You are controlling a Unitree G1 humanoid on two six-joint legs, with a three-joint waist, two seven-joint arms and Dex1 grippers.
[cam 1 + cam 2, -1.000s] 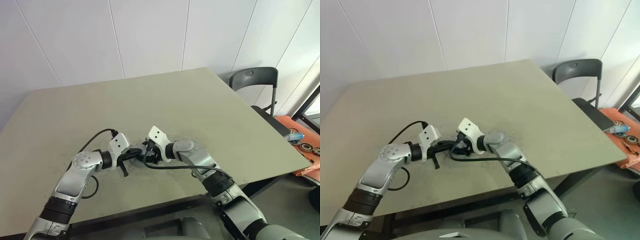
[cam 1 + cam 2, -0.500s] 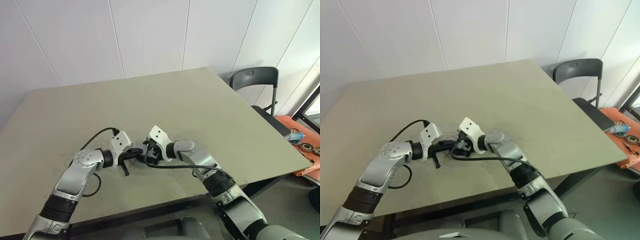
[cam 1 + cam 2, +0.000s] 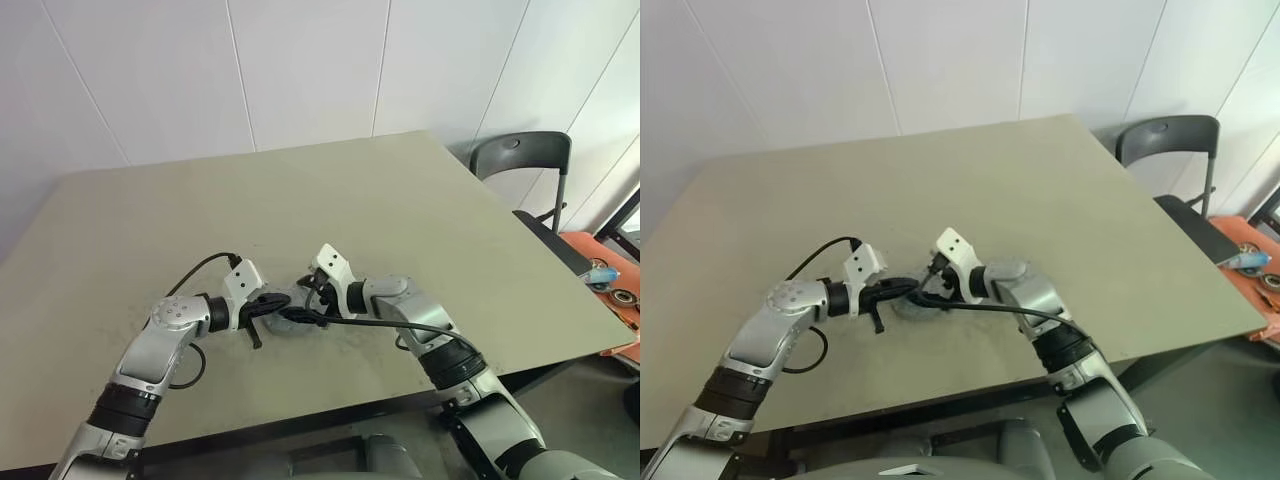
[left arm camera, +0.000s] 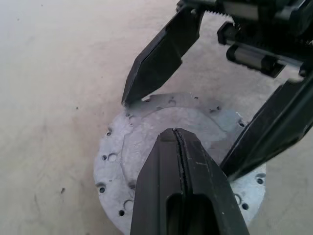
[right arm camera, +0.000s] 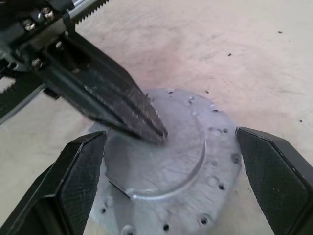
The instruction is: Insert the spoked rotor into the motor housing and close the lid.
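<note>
The lid (image 4: 146, 127), a dull grey round cap with small holes round its edge and a raised centre, lies on the motor housing between my two hands. My left gripper (image 4: 173, 134) is shut, and its tip rests at the lid's raised centre. The right gripper (image 5: 171, 139) is open; one of its fingers (image 5: 80, 171) stands off either side of the lid, neither touching it. Both grippers meet over the lid (image 3: 290, 316) near the table's front middle. The spoked rotor and the motor housing are hidden.
A black cable (image 3: 195, 270) runs along the table by my left arm. A dark chair (image 3: 520, 155) stands past the table's right edge. Beyond it an orange tray (image 3: 610, 290) holds round metal parts. The wall lies behind the table.
The right gripper's fingers have spread wider and the hand has drawn slightly to the right, so more of the lid shows. The left gripper has kept still. The camera has shifted.
</note>
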